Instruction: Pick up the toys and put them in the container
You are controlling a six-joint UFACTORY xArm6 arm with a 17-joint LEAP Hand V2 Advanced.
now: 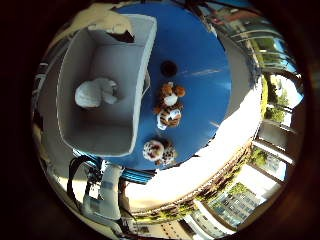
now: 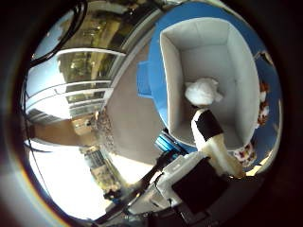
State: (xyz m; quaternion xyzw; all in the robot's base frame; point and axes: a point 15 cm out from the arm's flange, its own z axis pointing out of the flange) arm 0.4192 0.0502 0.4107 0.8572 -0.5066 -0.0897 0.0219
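Note:
A light grey fabric container [image 1: 144,55] stands on a round blue table [image 1: 200,60]. A white plush toy [image 1: 95,92] lies on the container's floor. Beside the container, on the table, a tiger plush [image 1: 170,106] lies on its back. A brown and white plush [image 1: 159,151] rests near the table's edge. My right hand [image 2: 210,142] hovers high above the container, holding nothing. One straight finger [image 2: 207,126] with a black and cream tip reaches over the container's near wall.
The table has a dark hole [image 1: 168,67] at its centre, close to the tiger plush. A blue seat [image 2: 144,80] stands by the table on a grey paved floor [image 2: 128,118]. Glass walls and buildings surround the terrace.

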